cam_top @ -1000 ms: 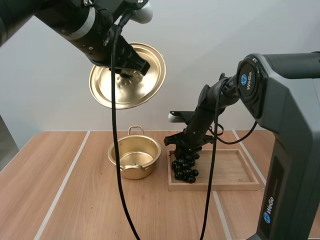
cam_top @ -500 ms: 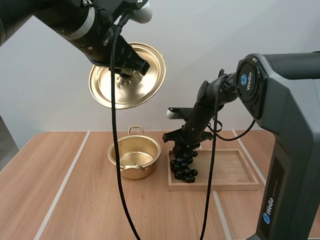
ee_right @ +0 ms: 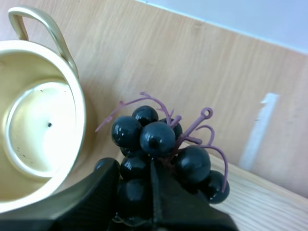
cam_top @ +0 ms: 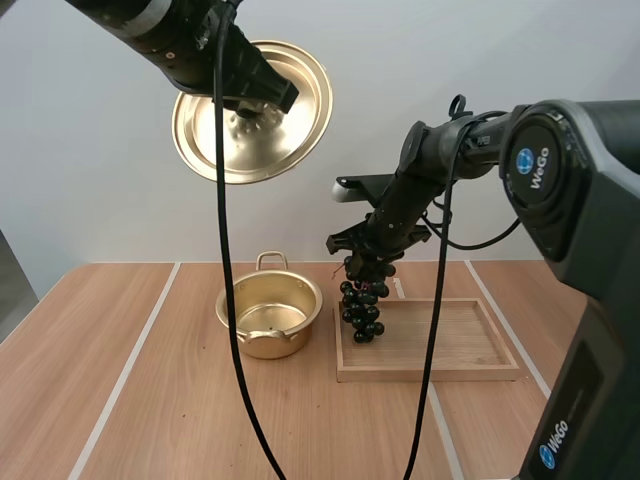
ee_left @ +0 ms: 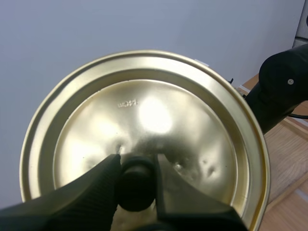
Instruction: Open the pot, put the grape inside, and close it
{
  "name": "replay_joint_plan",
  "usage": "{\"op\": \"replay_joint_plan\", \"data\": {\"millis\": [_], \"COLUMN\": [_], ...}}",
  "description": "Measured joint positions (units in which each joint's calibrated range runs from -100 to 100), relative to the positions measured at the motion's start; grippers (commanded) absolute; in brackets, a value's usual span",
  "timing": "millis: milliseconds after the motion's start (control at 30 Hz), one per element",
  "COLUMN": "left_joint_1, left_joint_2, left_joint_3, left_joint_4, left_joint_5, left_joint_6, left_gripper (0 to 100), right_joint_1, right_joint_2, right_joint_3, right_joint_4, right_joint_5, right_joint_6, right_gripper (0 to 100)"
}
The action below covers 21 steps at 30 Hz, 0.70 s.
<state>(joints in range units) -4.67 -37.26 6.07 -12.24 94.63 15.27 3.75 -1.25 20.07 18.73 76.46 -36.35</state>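
The right gripper pinches the stem end of the grapes. The bunch hangs with its long axis straight down, stems up and tip down, just right of the pot with its tip lower than the pot's rim, over the end of the wooden tray nearest the pot. The pot stands upright on the table, its mouth uncovered, one loop handle at its far side. High above the pot, the left gripper clamps the black knob of the lid, held at a steep tilt
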Motion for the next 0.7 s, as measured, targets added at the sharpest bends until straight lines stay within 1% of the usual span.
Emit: {"op": "replay_joint_plan", "data": {"millis": [67,200,400,500,700], "left_joint_1": [0.00,0.00,0.00,0.00,0.00], "left_joint_2": [-0.7,-2.3,-5.2,-7.3,-11.9], "left_joint_3": [-0.5,-0.7,-0.7,-0.7,-0.8], "left_joint_4": [0.0,0.0,0.0,0.0,0.0], "left_joint_5": [0.0,-0.9,-4.1,-6.7,-12.4], "left_joint_6": [0.0,0.0,0.0,0.0,0.0], "left_gripper": [0,0,0,0,0], "right_joint_1": [0.0,0.0,0.0,0.0,0.2], "right_joint_2": [-1.9,-5.8,-9.7,-10.1,-10.3], "right_joint_3": [0.0,-0.2,-5.7,-9.7,-14.5], "right_joint_4": [-1.2,-1.6,-1.4,0.2,6.6], "right_joint_5": [0.0,0.1,1.6,4.4,8.1], "right_joint_6": [0.0,0.0,0.0,0.0,-1.4], "right_gripper": [0,0,0,0,0]}}
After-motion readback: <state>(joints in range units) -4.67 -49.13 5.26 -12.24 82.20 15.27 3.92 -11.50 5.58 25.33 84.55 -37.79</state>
